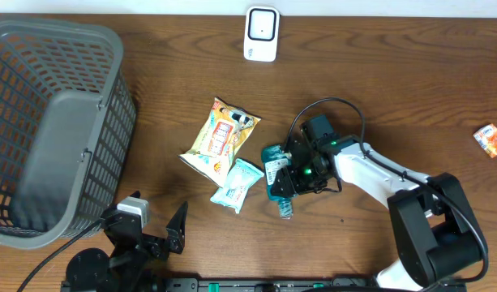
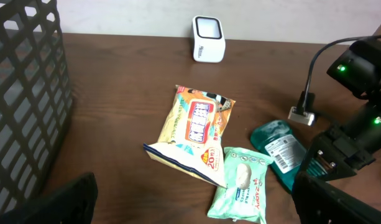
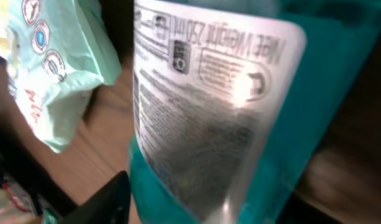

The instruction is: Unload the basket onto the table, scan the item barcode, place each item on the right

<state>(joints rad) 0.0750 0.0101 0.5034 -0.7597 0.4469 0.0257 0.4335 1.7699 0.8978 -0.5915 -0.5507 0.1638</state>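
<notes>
Teal bottle (image 1: 272, 156) is seen lying on its side near the middle of the surface (image 1: 410, 89), just beside a mint wipes pack (image 1: 237, 185). The jaws of the right gripper (image 1: 284, 180) are set around it; whether they press cannot be told. The left gripper (image 1: 157, 221), at the near edge, is spread wide.

bottle (image 1: 272, 155): teal, white label, lying on its side | scanner (image 1: 261, 34): white, upright, well apart
</notes>
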